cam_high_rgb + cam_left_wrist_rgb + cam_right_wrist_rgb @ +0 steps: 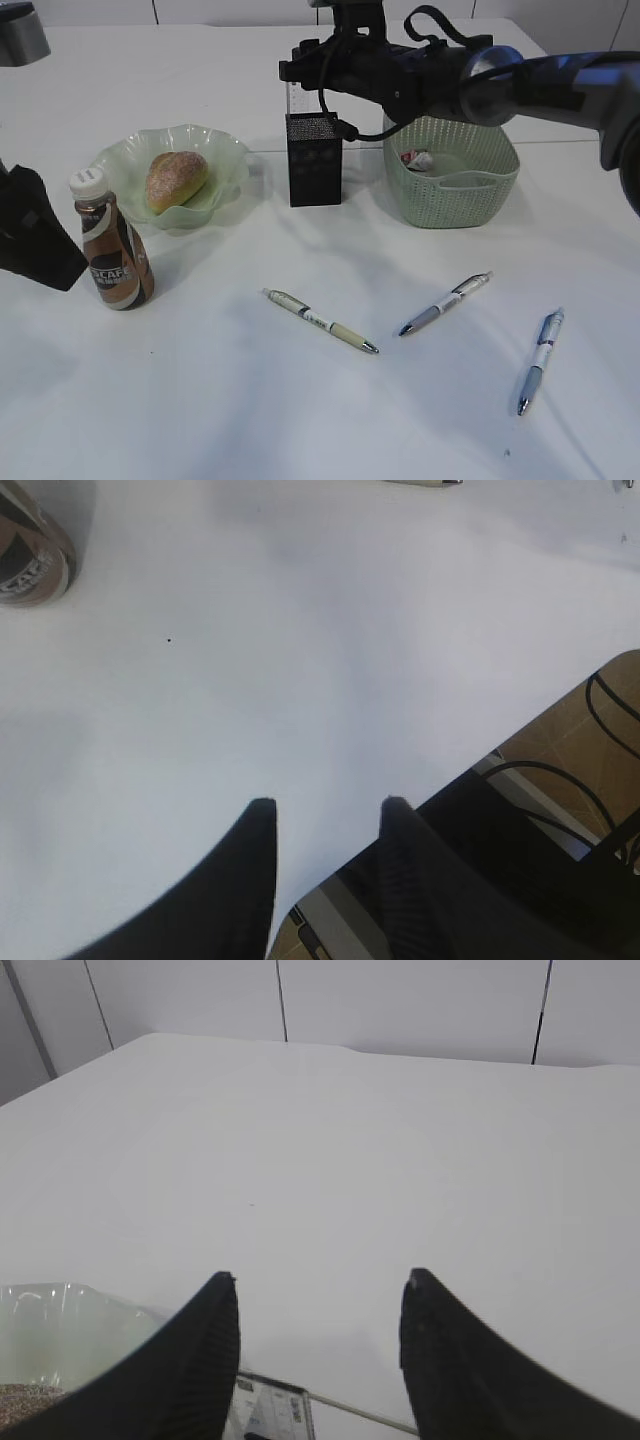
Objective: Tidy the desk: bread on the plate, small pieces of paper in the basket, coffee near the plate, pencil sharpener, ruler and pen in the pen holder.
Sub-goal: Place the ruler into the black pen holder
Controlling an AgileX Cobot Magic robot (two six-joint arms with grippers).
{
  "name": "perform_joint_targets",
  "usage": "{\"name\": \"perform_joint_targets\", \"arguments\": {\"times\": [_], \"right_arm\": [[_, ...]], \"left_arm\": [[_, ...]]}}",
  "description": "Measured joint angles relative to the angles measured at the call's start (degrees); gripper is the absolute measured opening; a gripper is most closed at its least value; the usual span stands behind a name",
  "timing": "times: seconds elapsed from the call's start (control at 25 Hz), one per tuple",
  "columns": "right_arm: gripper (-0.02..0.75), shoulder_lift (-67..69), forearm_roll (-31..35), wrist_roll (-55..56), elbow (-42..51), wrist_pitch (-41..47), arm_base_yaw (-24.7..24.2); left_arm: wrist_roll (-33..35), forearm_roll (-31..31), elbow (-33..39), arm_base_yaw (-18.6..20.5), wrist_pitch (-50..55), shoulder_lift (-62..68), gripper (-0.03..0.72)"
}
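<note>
Pens come first for you, because three of them lie loose on the surface (200, 400) nearest the camera: a blue pen (540, 360) at the right, a grey pen (445, 303) in the middle, and a cream pen (320, 320) to its left, all well apart from one another. None has reached the pen holder (314, 158), so by my reading that part of the tidy-up remains.

Further back on the left, the coffee bottle (112, 245) stands upright just beside the plate (225, 150), and the bread (176, 178) already sits on that plate. Your left tool (325, 815) hangs well above the surface edge with its fingers parted and nothing between them.

Beyond that, the pen holder stands between the plate and the basket (452, 200), which holds a crumpled piece of paper (417, 159). A clear ruler (270, 1410) appears to stand in the holder already. Your right tool (318, 1290) hovers just above the holder, fingers spread and empty.

Watch these risks:
- pulling the right arm back low could clip the ruler or tip the holder, since the tool sits so close over it
- a pen lying flat may roll or skid away if the fingers close off centre
- dropping a pen in at a slant could catch the holder's rim and bounce out
- reaching for the cream pen with the left arm could knock the bottle over
</note>
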Motion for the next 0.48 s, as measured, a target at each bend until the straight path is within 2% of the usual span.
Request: {"name": "perform_joint_targets", "arguments": {"times": [0.24,0.48], "right_arm": [[0.421,-3.4,-2.2,-0.2,0.0,4.1,0.0],[0.421,-8.8,-3.3,-0.2,0.0,13.0,0.0]], "left_arm": [[0.0,0.0,0.0,0.0,0.0,0.0,0.239],[0.0,0.0,0.0,0.0,-0.8,0.0,0.239]]}}
